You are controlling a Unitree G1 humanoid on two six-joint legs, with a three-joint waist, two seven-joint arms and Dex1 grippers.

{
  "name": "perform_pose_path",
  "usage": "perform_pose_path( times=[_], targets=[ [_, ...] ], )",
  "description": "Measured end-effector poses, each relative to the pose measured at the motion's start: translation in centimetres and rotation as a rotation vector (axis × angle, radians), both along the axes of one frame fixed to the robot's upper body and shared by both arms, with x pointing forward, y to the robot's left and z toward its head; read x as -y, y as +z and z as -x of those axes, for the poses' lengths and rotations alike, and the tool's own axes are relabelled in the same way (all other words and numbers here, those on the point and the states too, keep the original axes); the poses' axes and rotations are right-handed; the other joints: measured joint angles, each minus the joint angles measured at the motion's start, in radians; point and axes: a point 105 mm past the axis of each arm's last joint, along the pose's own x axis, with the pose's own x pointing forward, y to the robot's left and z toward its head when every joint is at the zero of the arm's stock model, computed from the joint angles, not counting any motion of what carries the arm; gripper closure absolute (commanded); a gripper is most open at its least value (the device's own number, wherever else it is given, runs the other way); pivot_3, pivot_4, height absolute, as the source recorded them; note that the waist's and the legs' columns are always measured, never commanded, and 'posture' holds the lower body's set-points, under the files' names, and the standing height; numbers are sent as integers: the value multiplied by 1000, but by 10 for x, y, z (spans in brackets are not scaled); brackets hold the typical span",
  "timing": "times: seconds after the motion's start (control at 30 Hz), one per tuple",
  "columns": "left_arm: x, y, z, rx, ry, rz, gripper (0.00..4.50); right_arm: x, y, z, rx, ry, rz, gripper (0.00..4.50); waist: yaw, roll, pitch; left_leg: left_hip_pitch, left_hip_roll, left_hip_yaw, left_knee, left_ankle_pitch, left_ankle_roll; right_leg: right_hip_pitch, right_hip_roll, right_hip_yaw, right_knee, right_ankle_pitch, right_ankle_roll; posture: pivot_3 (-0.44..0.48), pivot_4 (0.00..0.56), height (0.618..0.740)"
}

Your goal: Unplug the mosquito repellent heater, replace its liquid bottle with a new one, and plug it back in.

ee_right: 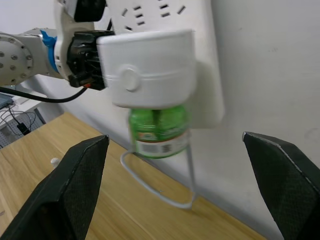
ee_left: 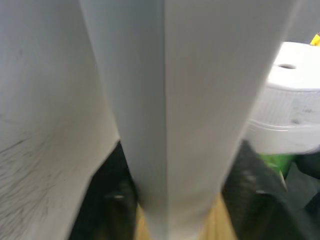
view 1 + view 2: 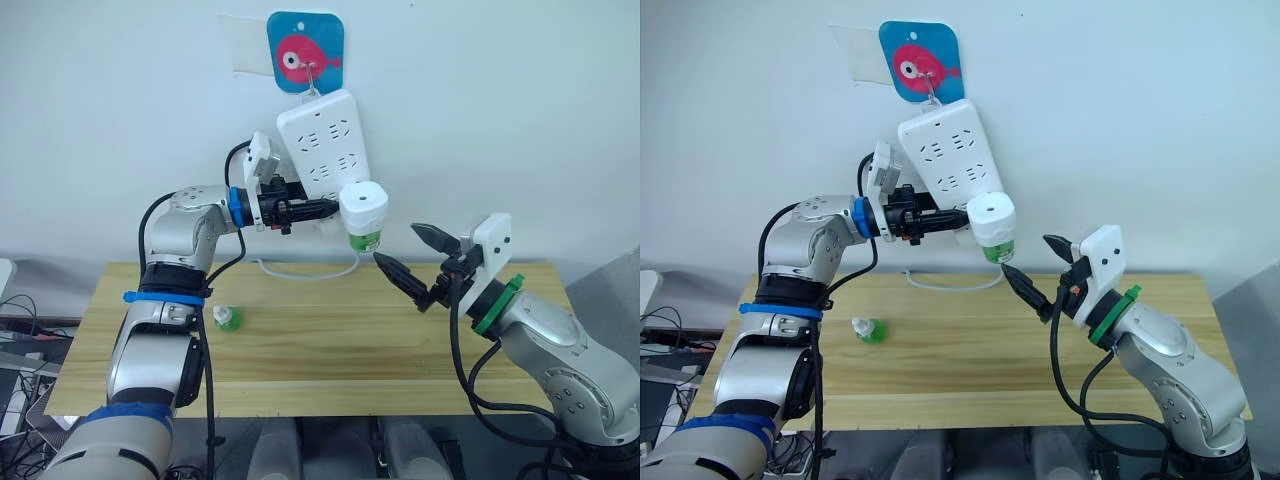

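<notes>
White mosquito repellent heater [image 3: 363, 203], green bottle [image 3: 365, 240]

Bright, even indoor light, pretty soft all round

Head views are crisp, with just a faint shadow behind the power strip [image 3: 325, 150] on the white wall [image 3: 500, 120] and no harsh glare on the wooden table [image 3: 320, 350]. Left wrist view is a mushy mess: the strip sits so close it's totally out of focus, and the mosquito repellent heater [image 2: 292, 110] behind it is soft too. Right wrist view is sharper on the heater and its green bottle [image 1: 159, 131], though the near black fingers [image 1: 70, 192] go a bit blurry.
</notes>
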Motion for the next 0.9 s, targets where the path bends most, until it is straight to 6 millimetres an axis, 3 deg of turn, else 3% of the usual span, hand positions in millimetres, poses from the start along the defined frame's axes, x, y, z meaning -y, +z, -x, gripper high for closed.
perform_pose_path(
  times=[0.4,0.9],
  targets=[
    [-4,-1,-2,9,63,-2,3170,-42,34,-7,23,-17,-33,0,-5,2,2,0,1,0,0,0,0,-1,0,0,0,0,0,-151,280,740],
    [-4,-1,-4,30,79,1,3170,-61,32,-27,-18,-120,25,0,-6,3,4,0,1,0,0,0,0,-1,0,1,1,0,0,-147,287,740]
  ],
)
